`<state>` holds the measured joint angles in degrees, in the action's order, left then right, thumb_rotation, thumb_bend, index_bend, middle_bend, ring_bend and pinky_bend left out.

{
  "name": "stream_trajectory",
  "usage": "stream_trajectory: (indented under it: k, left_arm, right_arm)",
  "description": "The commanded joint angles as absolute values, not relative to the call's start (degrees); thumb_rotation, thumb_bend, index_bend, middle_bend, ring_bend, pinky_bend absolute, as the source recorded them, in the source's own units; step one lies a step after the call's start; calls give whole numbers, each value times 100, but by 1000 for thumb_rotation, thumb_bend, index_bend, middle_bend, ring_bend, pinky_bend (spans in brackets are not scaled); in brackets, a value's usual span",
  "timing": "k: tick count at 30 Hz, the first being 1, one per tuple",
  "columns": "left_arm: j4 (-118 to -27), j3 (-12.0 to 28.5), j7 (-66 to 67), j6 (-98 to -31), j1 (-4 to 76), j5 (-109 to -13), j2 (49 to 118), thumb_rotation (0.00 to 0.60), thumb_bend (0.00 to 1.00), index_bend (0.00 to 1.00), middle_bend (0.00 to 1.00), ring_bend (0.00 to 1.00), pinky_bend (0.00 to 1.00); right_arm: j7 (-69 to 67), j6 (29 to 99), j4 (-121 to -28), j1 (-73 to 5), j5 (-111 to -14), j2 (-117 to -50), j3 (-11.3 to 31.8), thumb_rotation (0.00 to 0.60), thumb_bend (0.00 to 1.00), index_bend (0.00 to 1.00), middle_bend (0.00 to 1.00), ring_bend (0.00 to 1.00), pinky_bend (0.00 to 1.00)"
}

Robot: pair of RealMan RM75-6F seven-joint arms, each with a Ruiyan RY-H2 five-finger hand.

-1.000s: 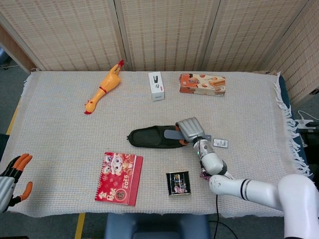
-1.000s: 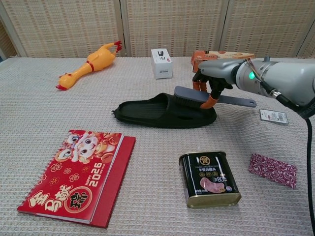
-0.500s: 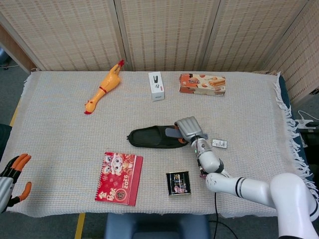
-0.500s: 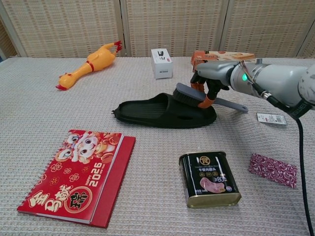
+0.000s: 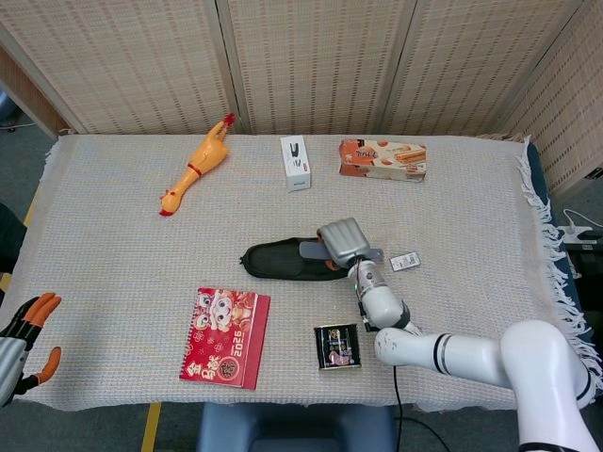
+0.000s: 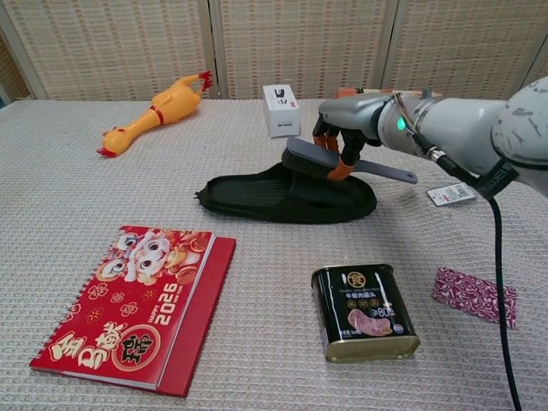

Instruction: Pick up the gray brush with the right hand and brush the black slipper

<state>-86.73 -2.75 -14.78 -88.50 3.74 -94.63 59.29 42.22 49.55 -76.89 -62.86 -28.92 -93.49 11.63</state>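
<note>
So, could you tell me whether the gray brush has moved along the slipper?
Yes: the gray brush slid leftward along the black slipper, away from the tin.

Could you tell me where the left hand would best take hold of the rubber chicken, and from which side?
Probably the rubber chicken's narrow neck near the red band, coming from above: it lies flat and diagonal on the cloth with nothing close around it.

Gray brush (image 6: pixel 310 160), black slipper (image 6: pixel 282 197), red calendar (image 6: pixel 137 304).

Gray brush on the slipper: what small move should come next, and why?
Probably a short stroke toward the toe: the right hand holds the gray brush with bristles on the black slipper near its strap, and the toe end looks unbrushed.
</note>
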Motion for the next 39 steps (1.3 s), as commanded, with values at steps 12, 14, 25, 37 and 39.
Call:
stream_trajectory:
  k: [12,14,25,37,39]
  left_arm:
    - [-8716,-376,-1477,-8847,385,-9642,5912,600,528,0,0,0,352]
    - [-8719,-382,-1485,-8898,371,-9677,5906,600,529,0,0,0,352]
    - [-8651,-400,-1610,-9048,339,-9768,5887,600,523,0,0,0,350]
    - [-8703,-427,-1421,-9100,330,-9866,5929,600,523,0,0,0,349]
    - [-8716,-433,-1399,-9113,327,-9884,5931,600,522,0,0,0,349]
  right_arm:
    - [4713,5031,-8000,-6404,-1834,-9050,976,600,413,809,547,592,816]
    - [4708,5075,-7999,-6464,-1806,-9086,1035,600,413,809,547,591,816]
    - [5036,5324,-8021,-6785,-1558,-9235,1093,600,418,800,547,592,816]
    - [5347,5392,-8050,-6690,-1260,-9055,752,600,426,800,547,592,816]
    - [5357,5387,-8074,-6696,-1201,-9026,775,600,427,799,547,592,816]
